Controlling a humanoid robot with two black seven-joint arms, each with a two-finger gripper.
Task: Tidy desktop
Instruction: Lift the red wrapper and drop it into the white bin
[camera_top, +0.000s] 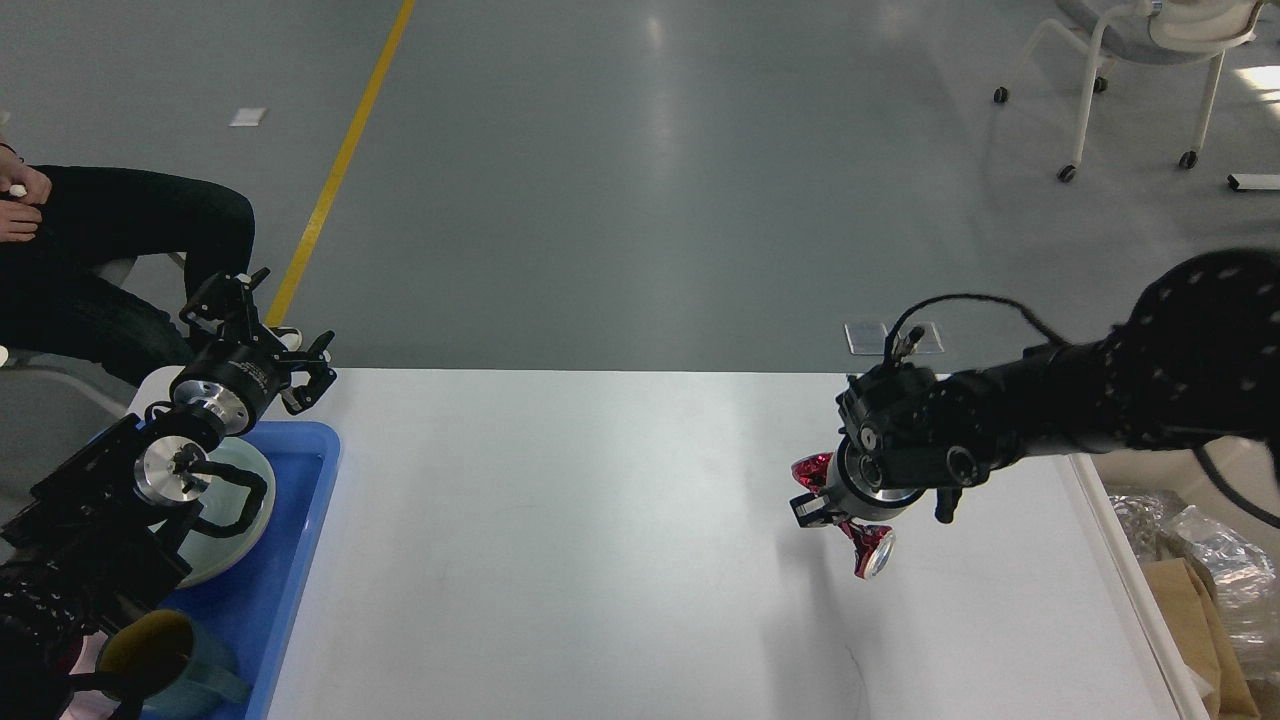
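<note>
The white desktop (600, 540) fills the lower middle of the head view. My right gripper (822, 500) hangs above its right part, shut on a crushed red can (860, 540) whose silver end points down and toward me. The can is lifted off the surface. At the far left corner, above the blue tray (300, 560), my left gripper (265, 330) stands open with nothing between its fingers.
The blue tray holds a pale plate (235, 510) and a dark teal mug (165, 660). A seated person (90, 260) is at the far left. A bin with crumpled foil and paper (1190, 580) stands beyond the desktop's right edge. A wheeled chair (1130, 60) stands far back.
</note>
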